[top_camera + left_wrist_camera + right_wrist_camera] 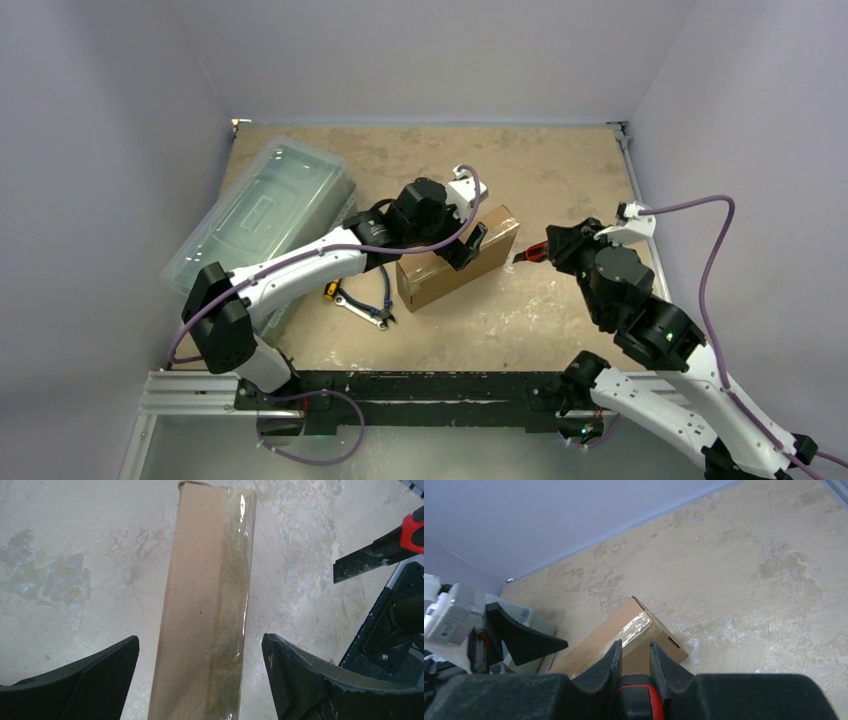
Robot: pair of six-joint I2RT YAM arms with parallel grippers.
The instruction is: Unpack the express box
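Left pincer (199,642) gapes astride express box (200,580); right pincer (634,652) clamps cutter (636,701).

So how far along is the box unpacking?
Done: the right gripper is shut on the utility knife, with the blade near the express box but apart from it. In hand: the left gripper, open, straddles the box without gripping. Left: the clear tape looks intact and the box is closed, so cutting, opening and emptying are not yet done.

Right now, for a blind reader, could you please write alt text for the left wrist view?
The express box stands on edge between the open fingers of the left gripper, clear tape along its upper face. At right, a red-and-black utility knife points toward it.
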